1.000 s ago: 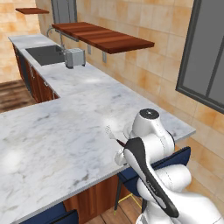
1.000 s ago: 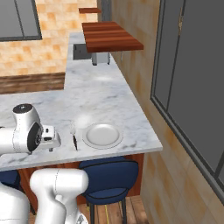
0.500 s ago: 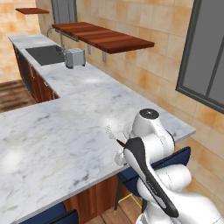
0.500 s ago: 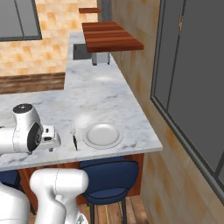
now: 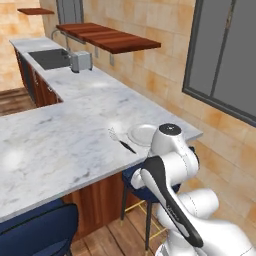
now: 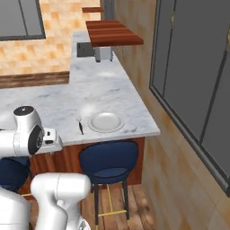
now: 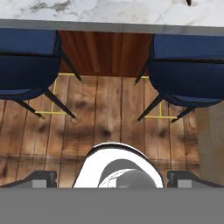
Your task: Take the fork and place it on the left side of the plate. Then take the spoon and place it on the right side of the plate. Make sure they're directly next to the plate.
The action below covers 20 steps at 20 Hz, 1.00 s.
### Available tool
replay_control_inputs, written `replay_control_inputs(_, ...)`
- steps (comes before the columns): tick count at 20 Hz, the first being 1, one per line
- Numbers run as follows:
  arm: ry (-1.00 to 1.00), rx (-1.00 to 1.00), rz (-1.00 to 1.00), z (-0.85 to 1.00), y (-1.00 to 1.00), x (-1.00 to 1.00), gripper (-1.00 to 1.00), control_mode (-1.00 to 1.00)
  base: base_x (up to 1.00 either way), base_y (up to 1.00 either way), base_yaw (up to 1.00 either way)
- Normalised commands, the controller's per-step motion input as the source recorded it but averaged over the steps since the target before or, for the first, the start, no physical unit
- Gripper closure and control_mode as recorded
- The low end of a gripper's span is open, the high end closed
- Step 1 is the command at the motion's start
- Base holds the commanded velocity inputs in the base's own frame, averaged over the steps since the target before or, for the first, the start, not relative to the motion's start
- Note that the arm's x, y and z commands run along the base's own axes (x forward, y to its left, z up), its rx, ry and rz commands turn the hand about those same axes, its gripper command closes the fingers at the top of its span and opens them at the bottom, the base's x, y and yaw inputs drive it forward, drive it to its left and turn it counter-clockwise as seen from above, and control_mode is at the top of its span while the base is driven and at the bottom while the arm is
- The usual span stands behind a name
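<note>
Looking from left base view: the plate [image 5: 142,134] sits on the marble table [image 5: 60,135], near its front corner, partly hidden behind the arm's white joint.
Fork, left base view: the fork [image 5: 121,141] lies flat just beside the plate, dark handle toward the table edge, pale tines away from it.
Right base view: the plate [image 6: 106,121] rests near the table [image 6: 99,87] edge, above a blue stool [image 6: 109,161]; the fork [image 6: 81,126] lies directly left of the plate.
Spoon: cannot tell where it is.
Hand view: two blue stools [image 7: 189,72] stand on a wooden floor [image 7: 105,127] below the table edge [image 7: 109,17].
End effector: fingertips sit low in the hand view; released or clenched, cannot tell.
</note>
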Motion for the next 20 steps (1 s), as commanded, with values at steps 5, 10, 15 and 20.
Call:
replay_control_inputs(5,0.00,0.00,0.00,0.00,0.00,0.00,-1.00,1.00,-0.64,0.36,-0.03)
replay_control_inputs(10,0.00,0.00,0.00,0.00,0.00,0.00,-1.00,1.00,-0.32,0.76,-0.11)
replay_control_inputs(15,0.00,0.00,0.00,0.00,0.00,0.00,-1.00,1.00,-0.19,0.88,-0.02)
replay_control_inputs(20,0.00,0.00,0.00,0.00,0.00,0.00,-1.00,1.00,-0.24,0.92,0.05)
